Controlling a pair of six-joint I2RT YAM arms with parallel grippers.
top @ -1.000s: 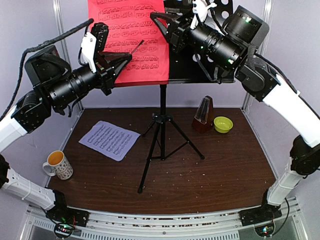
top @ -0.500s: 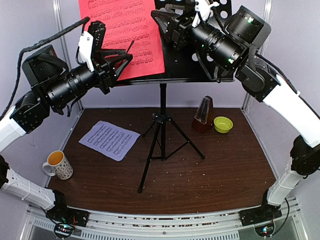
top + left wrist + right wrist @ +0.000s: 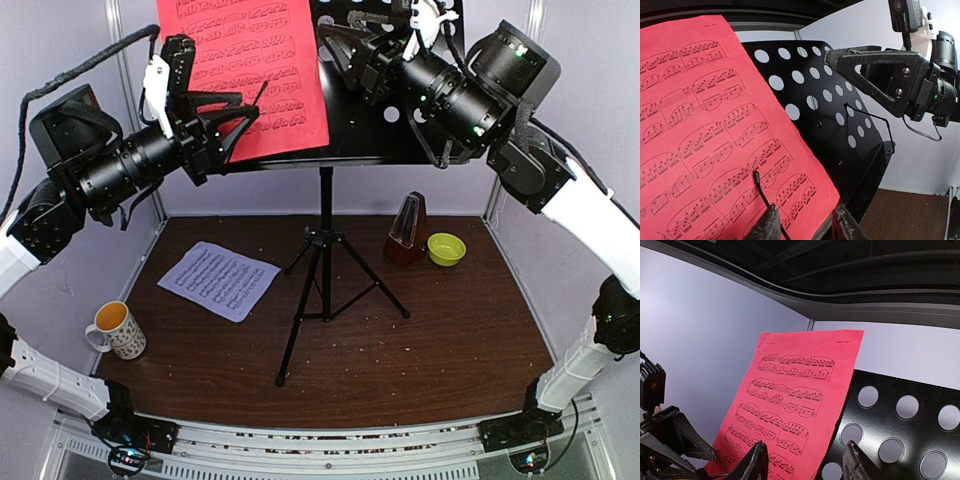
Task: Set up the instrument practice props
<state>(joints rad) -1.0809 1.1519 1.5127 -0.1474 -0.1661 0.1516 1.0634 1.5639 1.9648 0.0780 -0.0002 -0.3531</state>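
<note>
The red sheet of printed music (image 3: pixel 250 60) leans on the black perforated-metal music stand (image 3: pixel 375 130). The left gripper (image 3: pixel 240 125), fingers spread, hangs at the sheet's 7 o'clock edge; the right gripper (image 3: pixel 325 50), also spread, sits at 3 o'clock.

Red sheet (image 3: pixel 700 125) leans on perforated black music stand (image 3: pixel 835 145); brown table (image 3: pixel 910 215) below.

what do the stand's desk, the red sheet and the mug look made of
Music stand desk: probably sheet metal, painted black, slightly glossy; thin, rigid, punched with round holes.
Red sheet: paper, matte; thin, printed with notes.
Mug: likely glazed ceramic, white with a pattern; too small to be sure.
</note>
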